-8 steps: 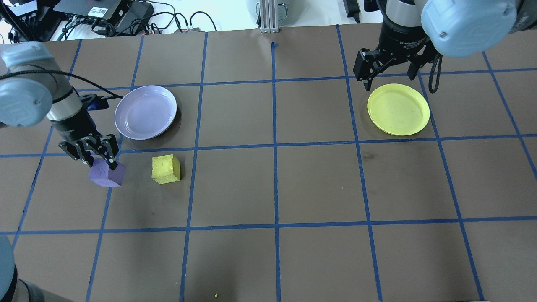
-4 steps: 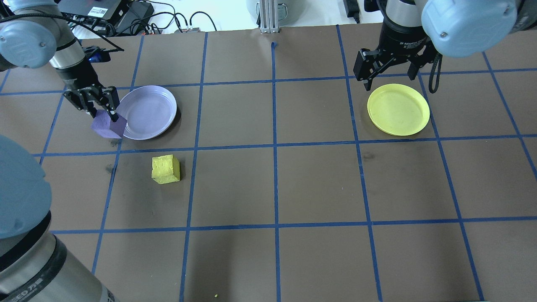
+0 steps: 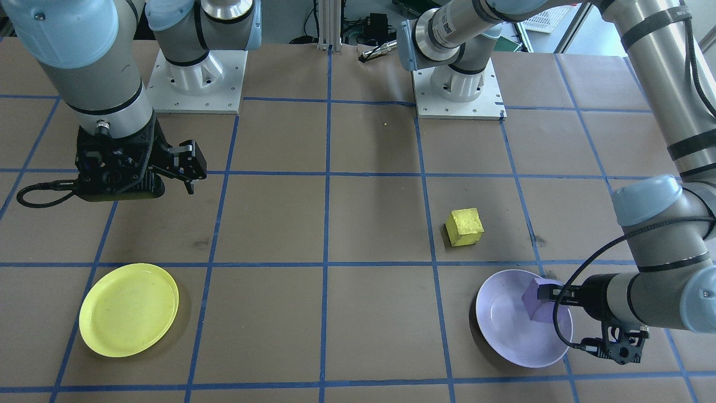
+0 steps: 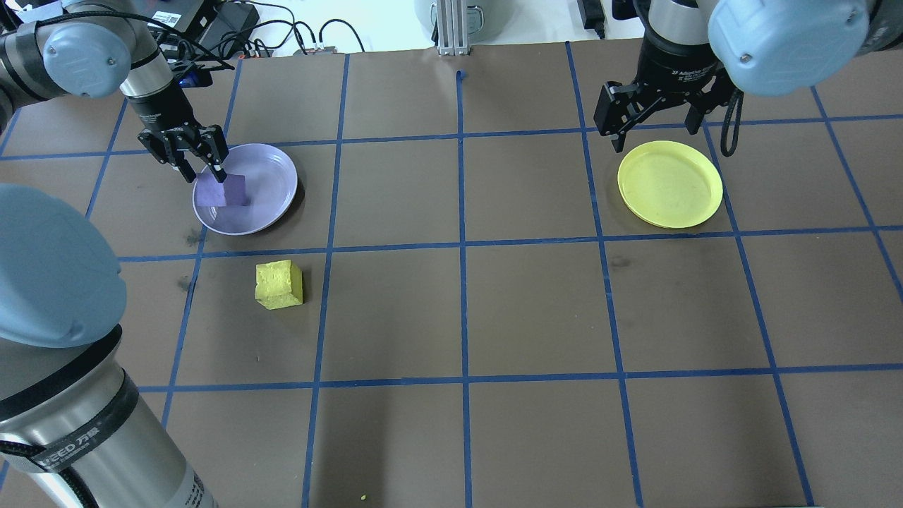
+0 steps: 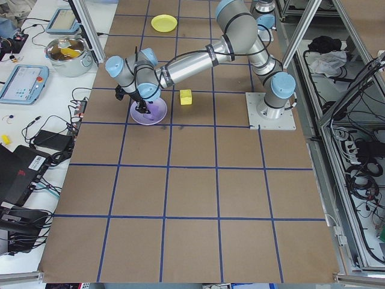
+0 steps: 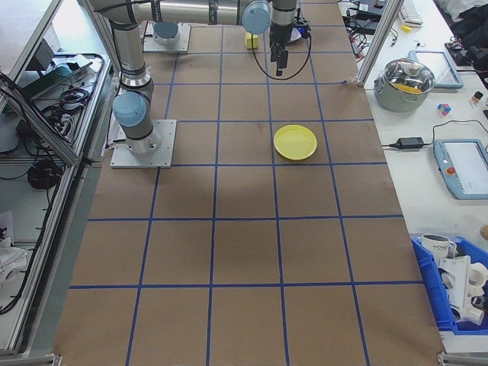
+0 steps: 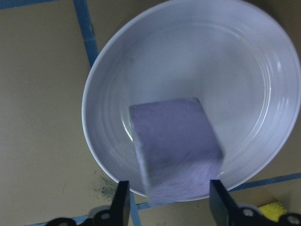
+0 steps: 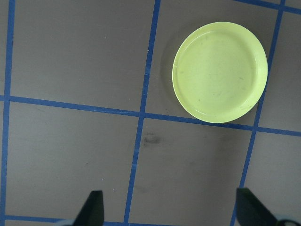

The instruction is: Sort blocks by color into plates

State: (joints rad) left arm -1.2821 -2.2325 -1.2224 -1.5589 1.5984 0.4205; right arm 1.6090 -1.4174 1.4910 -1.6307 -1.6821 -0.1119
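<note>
Since half a sec earlier, left gripper point(image 4: 206, 171) carried purple block point(image 4: 221, 190) from plate edge to over lavender plate point(image 4: 271, 201); fingers had opened, releasing block above plate's left part. Whether block touched plate: couldn't tell. Yellow block point(image 4: 280, 283) sat on table point(image 4: 536, 310) just in front of that plate. Right gripper point(image 4: 659, 130) hung w/ jaws spread wide, empty, beside yellow plate point(image 4: 670, 184).
</note>
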